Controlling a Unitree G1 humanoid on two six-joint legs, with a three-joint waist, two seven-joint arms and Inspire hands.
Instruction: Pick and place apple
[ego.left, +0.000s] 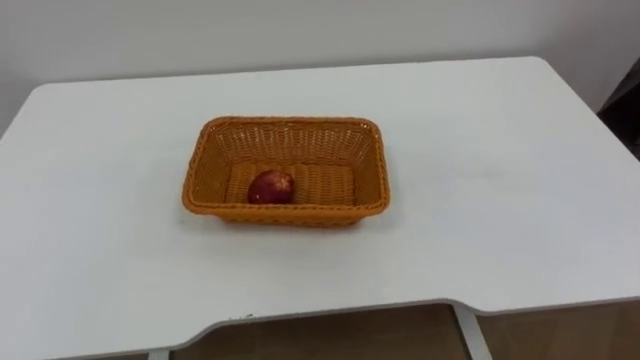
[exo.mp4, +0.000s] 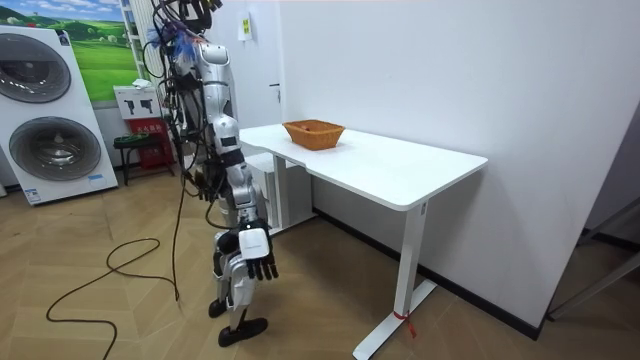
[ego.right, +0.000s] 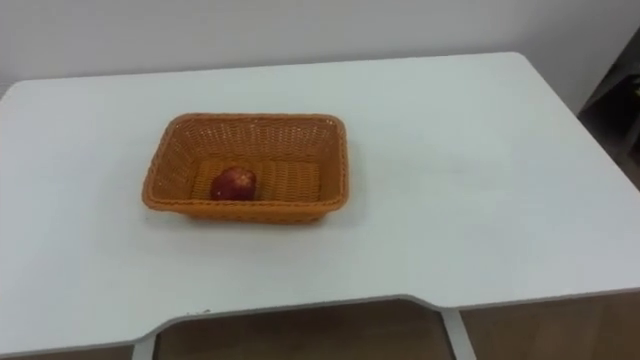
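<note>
A dark red apple (ego.left: 271, 187) lies inside an orange woven basket (ego.left: 372, 160), toward its near left side; in the right eye view the apple (ego.right: 233, 183) sits in the same spot of the basket (ego.right: 334, 155). The basket (exo.mp4: 314, 132) stands near the middle of a white table (ego.left: 480, 150). In the room view I stand at the table's near end on the room view's left, upright, with my right arm hanging down. My right hand (exo.mp4: 258, 256) hangs about knee height with relaxed fingers, holding nothing, well below and away from the basket.
The table (exo.mp4: 400, 170) stands against a white wall. Its front edge has a curved cut-out (ego.left: 330, 315). Washing machines (exo.mp4: 45, 110) and a small stool (exo.mp4: 135, 150) stand behind me on the wooden floor.
</note>
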